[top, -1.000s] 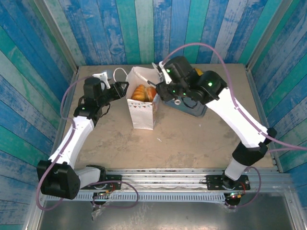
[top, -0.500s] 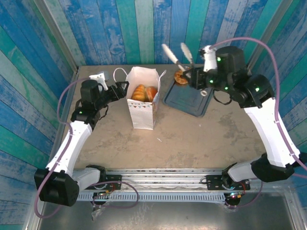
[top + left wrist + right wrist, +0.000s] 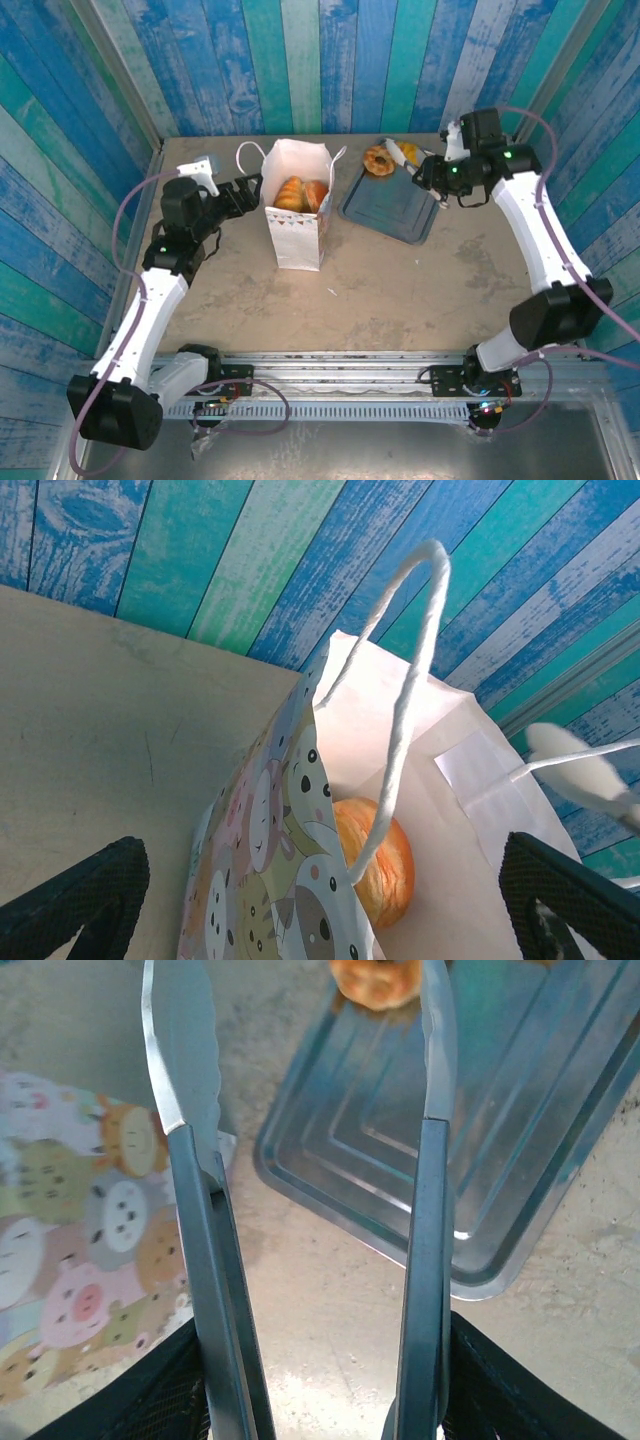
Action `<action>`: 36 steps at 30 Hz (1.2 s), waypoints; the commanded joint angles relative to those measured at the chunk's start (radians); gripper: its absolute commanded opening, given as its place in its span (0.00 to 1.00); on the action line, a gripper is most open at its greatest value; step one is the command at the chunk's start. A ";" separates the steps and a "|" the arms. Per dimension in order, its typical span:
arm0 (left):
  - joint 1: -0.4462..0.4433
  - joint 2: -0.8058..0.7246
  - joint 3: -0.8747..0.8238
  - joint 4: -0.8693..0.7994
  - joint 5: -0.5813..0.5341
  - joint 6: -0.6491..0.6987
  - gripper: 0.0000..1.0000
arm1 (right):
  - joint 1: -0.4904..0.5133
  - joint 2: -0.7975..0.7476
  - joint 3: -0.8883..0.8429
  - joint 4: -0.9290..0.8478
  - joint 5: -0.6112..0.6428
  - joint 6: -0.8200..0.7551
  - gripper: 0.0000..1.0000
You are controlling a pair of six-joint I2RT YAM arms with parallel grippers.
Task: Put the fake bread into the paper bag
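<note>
The right gripper [image 3: 330, 1395] had its fingers pinched on the shafts of the tongs [image 3: 195, 1190], whose two blades stood spread and empty over the tray [image 3: 520, 1210], with a ring pastry [image 3: 377, 982] just beyond their tips. The left gripper [image 3: 320, 910] had its fingers wide apart, touching nothing, on either side of the near wall of the paper bag [image 3: 270, 850] and its cord handle [image 3: 405, 700]. From above, the bag stood toward the far edge of the tabletop [image 3: 400, 290], left of the middle. Some of the fake bread [image 3: 300, 193] was already inside it, and the tray lay just to its right with the ring at its far left corner. The step in hand looked like the reach for the next piece. The blades would need to come down on either side of the ring, squeeze it, lift it and carry it left over the bag's mouth. The left gripper seemed placed to steady the bag if needed. The right wrist view made plain that the blades held nothing, which was too small to judge from above. The left wrist view looked into the bag at a round orange bun [image 3: 375, 865] against the wall, while the top view gave the whole layout.
</note>
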 commanded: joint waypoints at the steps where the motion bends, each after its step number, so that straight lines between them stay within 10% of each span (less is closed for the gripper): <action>1: -0.003 -0.025 -0.018 0.029 -0.011 0.039 0.94 | -0.023 0.060 0.019 0.027 -0.028 -0.022 0.57; 36: -0.003 0.040 -0.054 0.051 0.023 0.077 0.94 | -0.003 0.722 0.545 -0.049 0.082 -0.008 0.50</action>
